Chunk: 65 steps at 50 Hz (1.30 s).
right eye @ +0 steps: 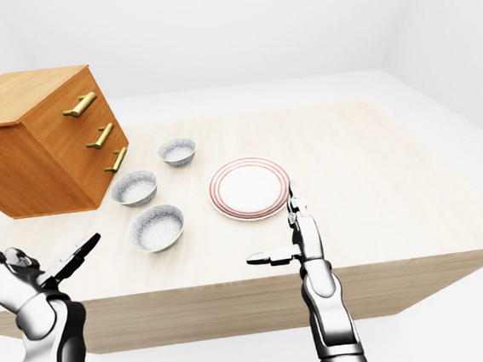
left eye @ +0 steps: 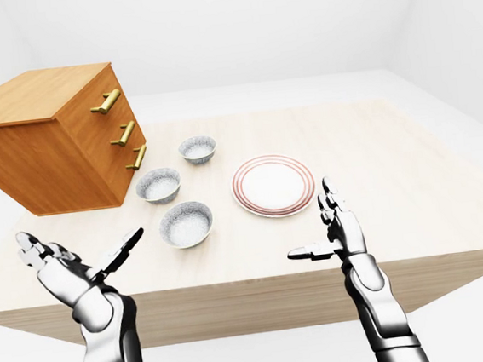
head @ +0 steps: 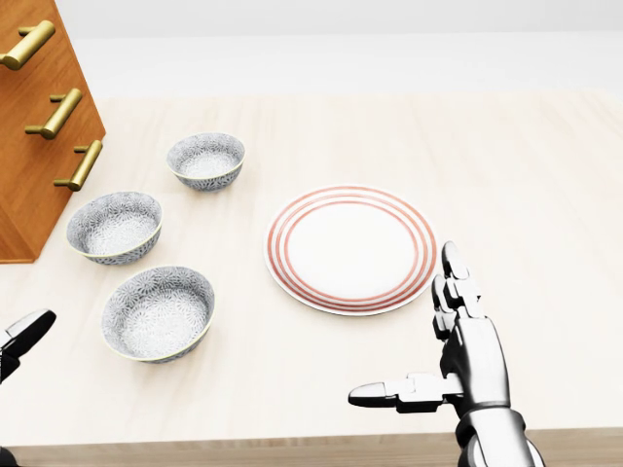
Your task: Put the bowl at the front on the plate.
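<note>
Pale wooden surface (head: 506, 175), square-edged, carrying all items listed; white floor and walls around it. Wooden drawer chest (left eye: 45, 140), far left of the surface, three brass handles (left eye: 122, 134) stacked on its right-facing side. Three grey patterned bowls in a line running from near to far, just right of the chest, each apart from the others: nearest bowl (head: 159, 313), upright, empty, sitting on the surface near the left of the head view; middle bowl (head: 115, 226), upright, close beside the chest's lower corner; far bowl (head: 205, 160), upright, smallest in view. Plate (head: 350, 248), white with red concentric rim rings, flat on the surface, right of the bowls and well clear of them, nothing on it. The nearest bowl lies to the near left of the plate, not touching it. Left robot hand (left eye: 78, 263), silver with dark fingertips, raised at the near left edge of the surface, fingers spread wide, released, gripping nothing, apart from the nearest bowl. Right robot hand (head: 438, 350), raised near the near edge of the surface, just on the near right of the plate, fingers extended upward and thumb (head: 384, 394) held out to the left, released, grasping nothing, not touching the plate
</note>
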Available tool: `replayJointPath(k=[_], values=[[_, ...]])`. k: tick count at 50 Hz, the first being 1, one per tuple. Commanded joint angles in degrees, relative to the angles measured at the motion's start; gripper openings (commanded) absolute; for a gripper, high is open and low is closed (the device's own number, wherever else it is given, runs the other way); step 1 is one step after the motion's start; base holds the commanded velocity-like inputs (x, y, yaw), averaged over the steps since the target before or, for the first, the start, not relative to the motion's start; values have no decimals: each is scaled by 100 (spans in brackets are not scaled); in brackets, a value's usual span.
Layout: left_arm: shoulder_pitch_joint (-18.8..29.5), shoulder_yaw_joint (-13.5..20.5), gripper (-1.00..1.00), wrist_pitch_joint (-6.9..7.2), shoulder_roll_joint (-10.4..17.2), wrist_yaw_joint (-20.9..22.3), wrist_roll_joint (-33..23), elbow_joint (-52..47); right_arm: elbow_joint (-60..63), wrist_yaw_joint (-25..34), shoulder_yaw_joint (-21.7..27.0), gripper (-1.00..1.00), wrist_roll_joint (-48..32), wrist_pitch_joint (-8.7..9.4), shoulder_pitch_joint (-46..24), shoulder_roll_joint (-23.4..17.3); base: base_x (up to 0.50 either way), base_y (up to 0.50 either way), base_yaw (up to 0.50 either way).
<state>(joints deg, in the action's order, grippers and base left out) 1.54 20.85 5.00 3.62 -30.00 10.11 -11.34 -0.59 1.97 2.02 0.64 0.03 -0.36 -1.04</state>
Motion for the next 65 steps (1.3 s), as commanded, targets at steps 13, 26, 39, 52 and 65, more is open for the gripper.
replayJointPath(k=[13,26,39,52,65], values=[[89,386,100,0,179,0,217,228,30,-37,1,100,11,34,13,5,0,0,0],[84,423,100,0,224,0,251,251,-20,-22,0,100,-18,1,5,-2,0,0,0],[83,413,100,0,218,0,290,213,10,-119,-32,100,-161,110,-42,-4,0,0,0],[96,387,100,0,220,0,323,293,-106,-151,-22,100,-225,352,-120,-15,0,0,0],[95,385,100,0,222,0,325,293,-106,-149,-20,100,-226,352,-120,-13,0,0,0]])
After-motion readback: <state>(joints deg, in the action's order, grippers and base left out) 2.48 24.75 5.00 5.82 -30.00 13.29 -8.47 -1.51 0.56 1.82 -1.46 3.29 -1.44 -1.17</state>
